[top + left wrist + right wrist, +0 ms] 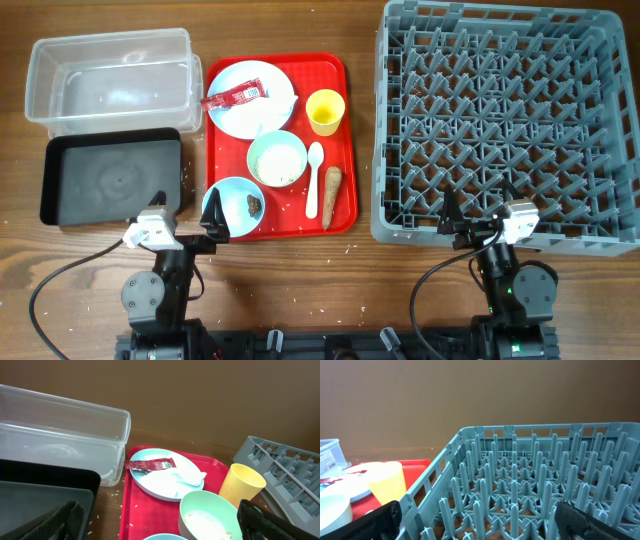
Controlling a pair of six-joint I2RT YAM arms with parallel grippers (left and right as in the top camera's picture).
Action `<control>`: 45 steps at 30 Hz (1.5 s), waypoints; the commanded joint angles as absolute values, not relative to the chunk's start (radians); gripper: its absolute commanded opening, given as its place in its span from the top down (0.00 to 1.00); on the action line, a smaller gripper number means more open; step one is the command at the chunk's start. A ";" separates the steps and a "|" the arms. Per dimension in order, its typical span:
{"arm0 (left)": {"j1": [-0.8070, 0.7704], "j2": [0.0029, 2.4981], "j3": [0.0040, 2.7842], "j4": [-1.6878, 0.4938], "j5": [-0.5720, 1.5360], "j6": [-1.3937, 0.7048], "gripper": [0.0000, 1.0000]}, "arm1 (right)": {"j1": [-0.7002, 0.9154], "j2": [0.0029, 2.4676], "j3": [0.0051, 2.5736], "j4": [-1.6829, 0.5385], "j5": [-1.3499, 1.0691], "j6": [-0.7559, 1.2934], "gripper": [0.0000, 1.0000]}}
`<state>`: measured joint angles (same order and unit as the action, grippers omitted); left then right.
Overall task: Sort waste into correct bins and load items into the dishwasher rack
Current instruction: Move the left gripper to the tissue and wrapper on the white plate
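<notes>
On the flat red tray point(345, 150) the pale blue plate point(270, 82) holds the red sauce packet point(235, 97) and the crumpled tissue point(192, 477). The green bowl point(277, 158) holds rice. The blue bowl point(228, 195) holds a dark lump point(253, 203). The yellow cup point(325, 111), white spoon point(314, 178) and brown root piece point(331, 196) lie beside them. The clear tub point(110, 80) and black tray point(110, 180) sit on the left, the grey rack point(510, 120) on the right. My left gripper point(188, 212) is open and empty by the blue bowl. My right gripper point(480, 215) is open and empty at the rack's near edge.
Loose rice grains point(131, 507) lie on the wood between the black tray and the red tray, and on the red tray itself. A brown wall stands behind the table. Bare wood runs along the front edge near both arm bases.
</notes>
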<state>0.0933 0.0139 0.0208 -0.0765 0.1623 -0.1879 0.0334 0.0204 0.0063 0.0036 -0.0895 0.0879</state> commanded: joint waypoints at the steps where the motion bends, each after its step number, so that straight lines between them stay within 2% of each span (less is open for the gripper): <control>1: 0.090 0.003 0.012 -0.075 0.156 -0.190 0.00 | 0.028 0.016 0.005 0.007 -0.102 0.081 0.00; 26: 0.090 0.003 0.012 -0.074 0.156 -0.190 0.00 | 0.028 0.016 0.005 0.007 -0.107 0.086 0.00; 29: 0.090 0.003 0.012 -0.074 0.156 -0.190 0.00 | 0.028 0.016 0.005 0.007 -0.107 0.191 0.00; 36: 0.090 0.003 0.012 -0.073 0.156 -0.190 0.00 | 0.028 0.016 0.006 0.007 -0.110 0.181 0.00; 40: 0.090 0.003 0.021 -0.027 0.156 -0.190 0.00 | 0.028 0.016 0.024 0.010 -0.174 0.004 0.00; 45: 0.090 0.015 0.089 -0.011 0.156 -0.186 0.00 | 0.028 0.016 0.089 0.010 -0.174 -0.054 0.00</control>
